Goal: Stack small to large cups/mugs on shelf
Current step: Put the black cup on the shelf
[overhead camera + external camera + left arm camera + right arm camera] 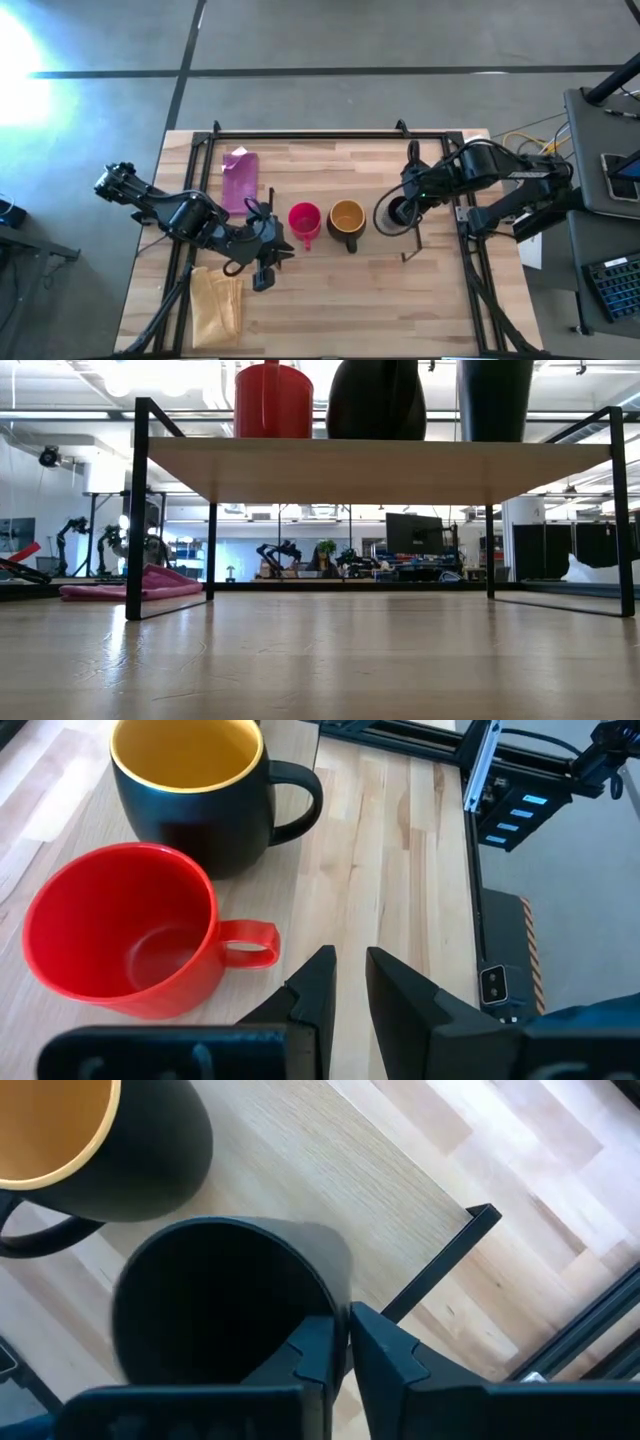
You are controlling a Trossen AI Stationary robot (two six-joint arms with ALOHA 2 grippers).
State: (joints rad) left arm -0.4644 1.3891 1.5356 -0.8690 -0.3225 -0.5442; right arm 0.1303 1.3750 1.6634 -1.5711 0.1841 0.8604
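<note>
On the shelf three cups stand in a row: the red cup, the yellow mug beside it, then the black cup. The right gripper pinches the black cup's rim. The left gripper is near the red cup, its fingers slightly apart and holding nothing.
</note>
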